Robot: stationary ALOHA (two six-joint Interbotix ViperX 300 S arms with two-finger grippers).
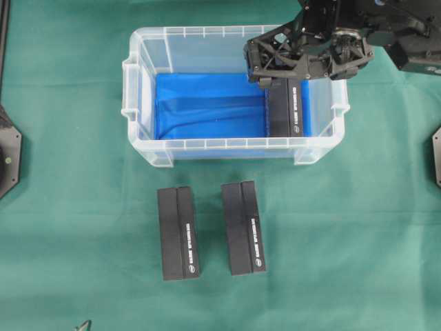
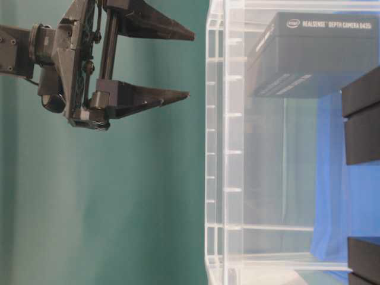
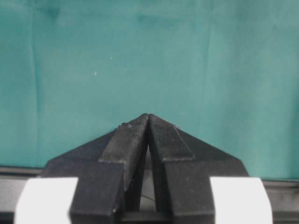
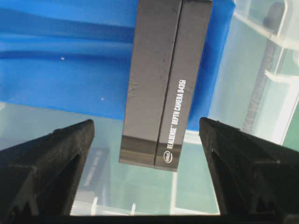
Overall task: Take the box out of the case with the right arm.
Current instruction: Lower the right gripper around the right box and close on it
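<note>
The right wrist view shows the right gripper [image 4: 147,140] with jaws spread wide and empty, either side of the RealSense box [image 4: 163,79] lying on the blue lining [image 1: 207,107] at the right end of the case [image 1: 138,83], while the left gripper [image 3: 148,122] is closed on nothing and, overhead, two more boxes [image 1: 178,233] lie outside on the green cloth [image 1: 69,241].

You see the case [image 1: 145,89] in clear, glossy plastic with smooth blue lining [image 1: 207,103]; the box [image 4: 161,84] is matt black; the counter [image 1: 83,262] wears matt green cloth.
</note>
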